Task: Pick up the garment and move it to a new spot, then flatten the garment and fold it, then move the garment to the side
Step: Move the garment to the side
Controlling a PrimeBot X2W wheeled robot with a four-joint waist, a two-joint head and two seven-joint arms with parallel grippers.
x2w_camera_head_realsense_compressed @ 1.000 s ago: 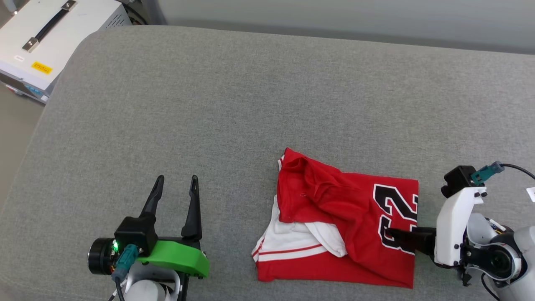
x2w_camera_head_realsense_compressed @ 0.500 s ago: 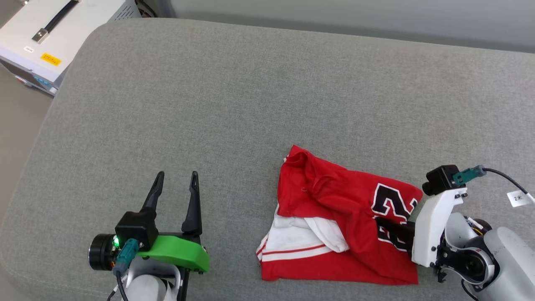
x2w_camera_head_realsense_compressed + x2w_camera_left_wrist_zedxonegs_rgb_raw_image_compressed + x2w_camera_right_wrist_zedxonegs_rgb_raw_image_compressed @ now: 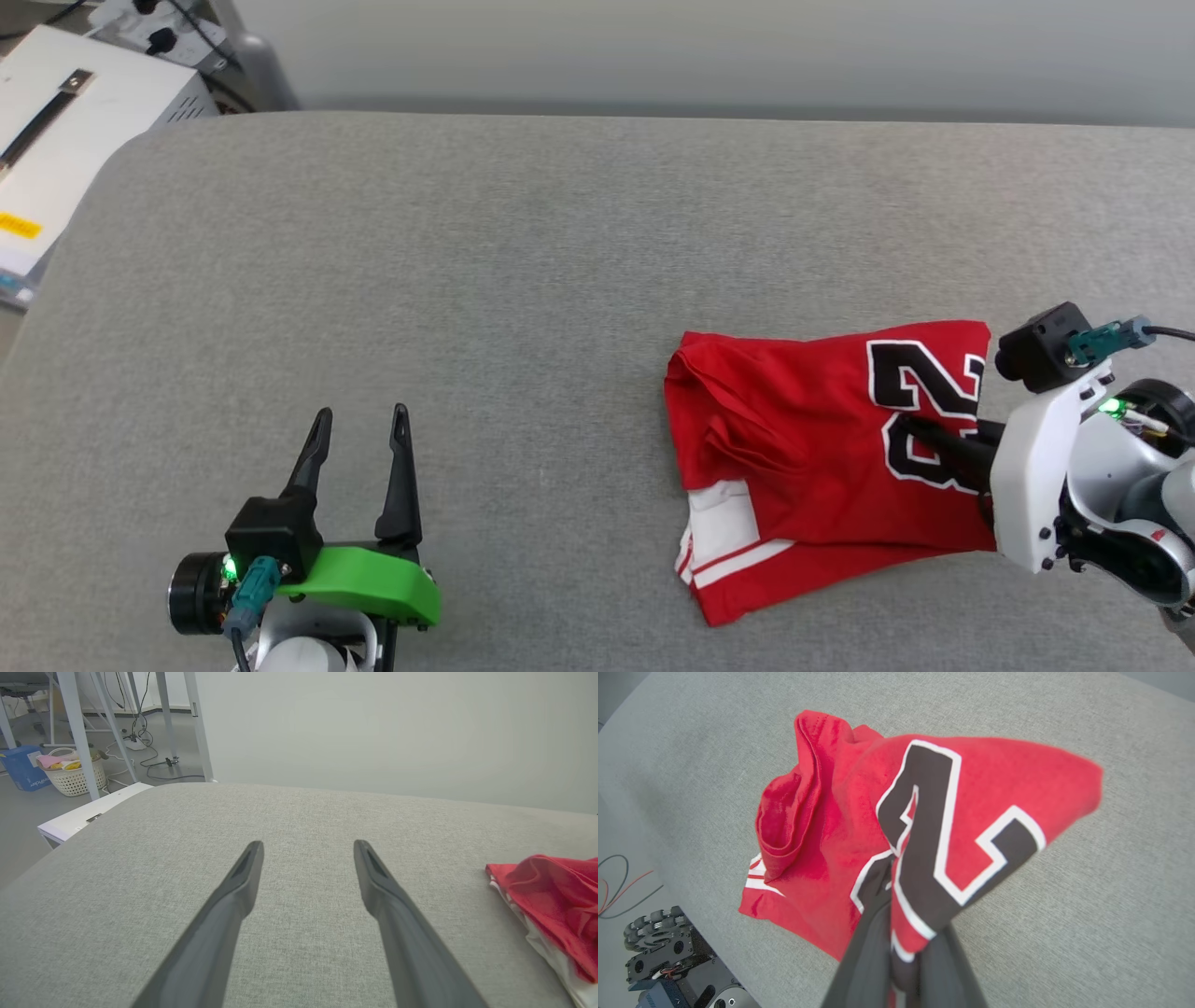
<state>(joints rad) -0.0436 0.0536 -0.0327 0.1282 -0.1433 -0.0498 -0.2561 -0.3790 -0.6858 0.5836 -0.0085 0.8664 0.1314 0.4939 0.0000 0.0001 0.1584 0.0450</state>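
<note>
Across nearly the whole head view stretches the grey fabric-covered worktop (image 3: 523,280), bare over most of its width, so there is plenty of room for the shirt to be carried to.

Toward the worktop's front right part lies the shirt (image 3: 803,420), red with a black, white-edged number on it. It is loosely folded rather than spread. One side is rolled into a thick ridge, and a white sleeve with red stripes pokes out underneath along the side facing the worktop's front edge. It is already folded into a rough rectangle, so by my reading the task is at its last step, the move to the side.

Off the worktop's back left corner stands a white case (image 3: 56,168) with a dark handle, which plays no part here.

Over the worktop's right edge the right claw (image 3: 910,427) reaches in sideways, its two fingers pressed together on a pinch of red cloth right at the black number. In the right wrist view the fabric rises in a tent from that pinch, and the corner of the shirt beyond the number looks raised off the worktop. Gripping one small fold near the edge lets the rest hang and trail.

Near the worktop's front left, the left claw (image 3: 361,411) hovers with its fingers spread wide and nothing between them, well apart from the shirt. It looks parked there, leaving the path clear.
</note>
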